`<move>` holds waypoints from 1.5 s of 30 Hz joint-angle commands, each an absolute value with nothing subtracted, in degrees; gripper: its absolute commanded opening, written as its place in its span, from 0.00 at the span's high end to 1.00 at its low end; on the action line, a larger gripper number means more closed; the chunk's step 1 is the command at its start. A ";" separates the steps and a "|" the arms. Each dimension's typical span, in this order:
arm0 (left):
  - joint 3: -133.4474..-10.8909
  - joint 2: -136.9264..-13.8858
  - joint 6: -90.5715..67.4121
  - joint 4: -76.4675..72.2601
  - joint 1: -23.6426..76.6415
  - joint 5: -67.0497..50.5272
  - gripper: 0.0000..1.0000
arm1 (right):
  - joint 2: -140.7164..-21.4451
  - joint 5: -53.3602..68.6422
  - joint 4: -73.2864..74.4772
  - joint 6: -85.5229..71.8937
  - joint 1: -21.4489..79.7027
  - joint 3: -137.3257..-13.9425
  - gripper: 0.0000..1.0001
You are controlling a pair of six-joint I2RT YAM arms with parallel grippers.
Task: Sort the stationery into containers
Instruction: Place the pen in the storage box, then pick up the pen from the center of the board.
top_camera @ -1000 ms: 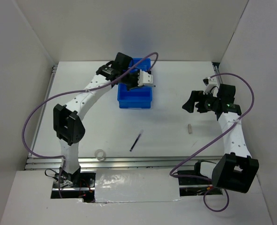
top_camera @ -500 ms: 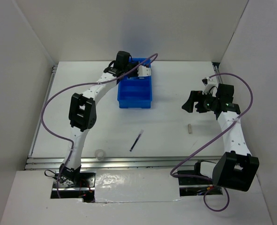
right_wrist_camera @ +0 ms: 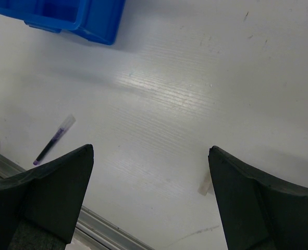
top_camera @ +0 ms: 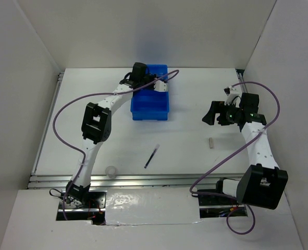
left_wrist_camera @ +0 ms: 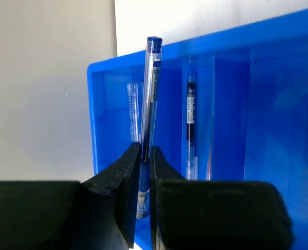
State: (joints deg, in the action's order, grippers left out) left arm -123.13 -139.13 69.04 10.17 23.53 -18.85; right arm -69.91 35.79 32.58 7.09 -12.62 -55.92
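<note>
Left pincer (left_wrist_camera: 145, 156) is clamped on a clear blue-capped pen (left_wrist_camera: 151, 99), gripped low on the barrel, with the cap end reaching across the rim of the blue tray (left_wrist_camera: 279, 94). Which compartment lies beneath it I cannot tell. Risk: with so much free length the pen may pivot on release, strike the wall or a divider, and bridge two compartments or tip back onto the desk (top_camera: 185, 151). Right pincer (right_wrist_camera: 149, 151) hangs over the desk, jaws wide apart and empty. Dark pen (top_camera: 151, 157), eraser stub (top_camera: 211, 142) and tape ring (top_camera: 111, 171) lie unsorted.
</note>
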 commanded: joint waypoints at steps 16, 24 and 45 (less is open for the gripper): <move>-127.97 -144.67 69.96 8.44 21.89 -16.08 0.64 | -70.49 35.77 31.03 6.77 -11.95 -58.36 0.03; -127.18 -142.65 68.29 8.18 21.88 -16.87 0.50 | -70.31 35.77 30.94 6.42 -11.78 -58.36 0.03; -78.89 -87.92 0.45 21.53 32.24 -10.74 0.64 | -66.36 39.46 30.76 3.08 -10.99 -57.31 0.04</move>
State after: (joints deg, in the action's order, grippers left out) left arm -89.08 -88.68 14.28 15.03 28.51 -16.67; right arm -68.25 37.12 32.14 4.97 -11.92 -55.92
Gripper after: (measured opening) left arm 0.365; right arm 0.965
